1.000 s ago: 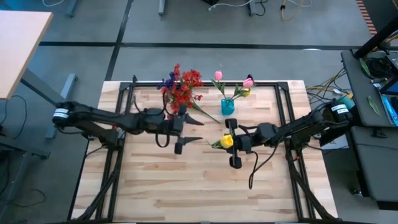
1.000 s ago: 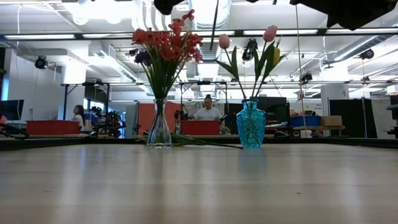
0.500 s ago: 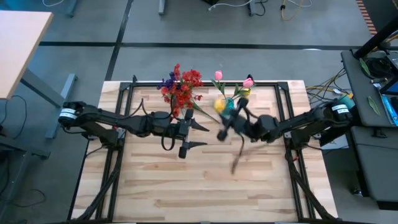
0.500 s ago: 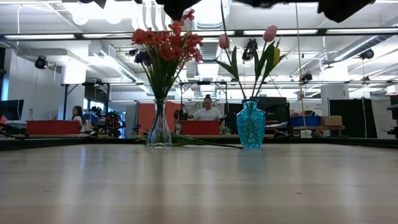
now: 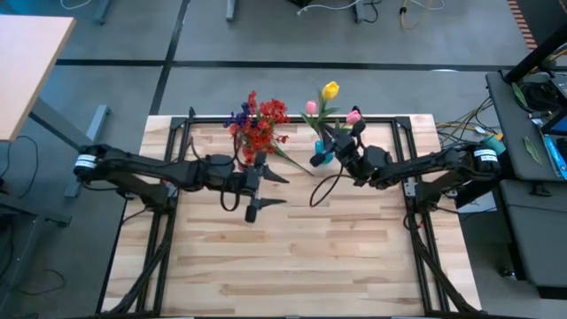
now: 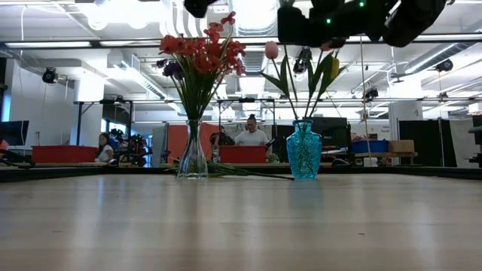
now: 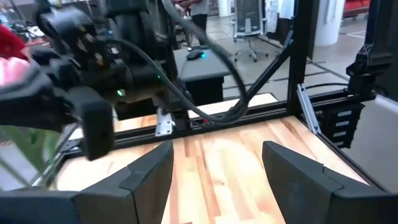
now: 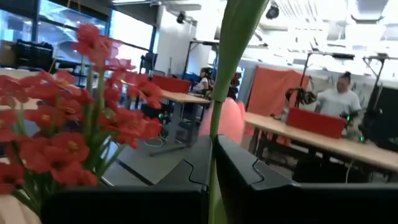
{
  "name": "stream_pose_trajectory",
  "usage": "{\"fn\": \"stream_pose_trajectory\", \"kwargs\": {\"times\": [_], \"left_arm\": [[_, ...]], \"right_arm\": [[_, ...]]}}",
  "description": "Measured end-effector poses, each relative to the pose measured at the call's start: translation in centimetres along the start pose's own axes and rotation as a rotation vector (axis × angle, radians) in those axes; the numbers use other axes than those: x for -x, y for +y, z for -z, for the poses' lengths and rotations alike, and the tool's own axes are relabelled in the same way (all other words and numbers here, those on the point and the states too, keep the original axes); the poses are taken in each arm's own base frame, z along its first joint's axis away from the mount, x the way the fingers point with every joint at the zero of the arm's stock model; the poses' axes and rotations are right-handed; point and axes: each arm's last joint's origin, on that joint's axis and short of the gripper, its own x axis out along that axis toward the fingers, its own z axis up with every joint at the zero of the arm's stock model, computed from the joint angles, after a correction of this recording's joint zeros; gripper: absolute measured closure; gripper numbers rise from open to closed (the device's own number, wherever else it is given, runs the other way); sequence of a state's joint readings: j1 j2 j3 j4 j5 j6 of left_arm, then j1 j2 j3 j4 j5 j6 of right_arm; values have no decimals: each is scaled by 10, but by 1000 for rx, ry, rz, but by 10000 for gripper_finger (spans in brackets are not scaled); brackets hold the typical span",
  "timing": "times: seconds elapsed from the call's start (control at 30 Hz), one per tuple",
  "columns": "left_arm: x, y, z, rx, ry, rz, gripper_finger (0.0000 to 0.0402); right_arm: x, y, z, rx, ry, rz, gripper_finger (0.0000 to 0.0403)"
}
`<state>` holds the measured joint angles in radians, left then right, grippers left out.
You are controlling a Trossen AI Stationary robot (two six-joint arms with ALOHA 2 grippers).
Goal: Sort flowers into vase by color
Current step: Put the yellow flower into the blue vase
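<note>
My right gripper hovers over the blue vase near the table's far edge, shut on a yellow tulip whose bud stands above it. The blue vase holds pink tulips and a yellow one by their stems. The clear vase holds red flowers and purple flowers. My left gripper waits open in front of the clear vase, above the table. One loose green stem lies on the table between the vases. My right gripper pinches the yellow tulip's green stem between its two fingers, which lie across the stem. The tulip is lifted clear and stands roughly upright, bud uppermost. The gripper hides the stem's lower end.
Both vases stand close together at the far edge. The bare wooden tabletop spreads toward the near side. A dark cable hangs from my right arm. People sit at desks in the room beyond.
My right gripper has moved from the table's middle toward the far edge, over the blue vase, and has turned. The yellow tulip, which lay level beside the gripper, now stands upright with its bud high over the far edge.
</note>
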<state>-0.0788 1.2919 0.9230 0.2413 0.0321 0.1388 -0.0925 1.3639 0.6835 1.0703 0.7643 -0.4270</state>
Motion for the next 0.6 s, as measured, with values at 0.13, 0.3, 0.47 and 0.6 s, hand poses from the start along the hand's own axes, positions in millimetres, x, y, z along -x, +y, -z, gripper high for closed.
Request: {"fn": "stream_pose_trajectory", "kwargs": {"times": [0.13,0.3,0.47,0.6], "left_arm": [[17,2,-10,-1,5,-40,172],[39,4,-19,1,12,-89,172],[56,5,-26,3,11,-98,172],[65,5,-29,7,6,-100,172]], "right_arm": [[1,-4,8,-59,17,14,391],[3,-11,21,-99,49,47,391],[3,-15,29,-122,63,58,391],[4,-16,32,-105,68,52,390]]}}
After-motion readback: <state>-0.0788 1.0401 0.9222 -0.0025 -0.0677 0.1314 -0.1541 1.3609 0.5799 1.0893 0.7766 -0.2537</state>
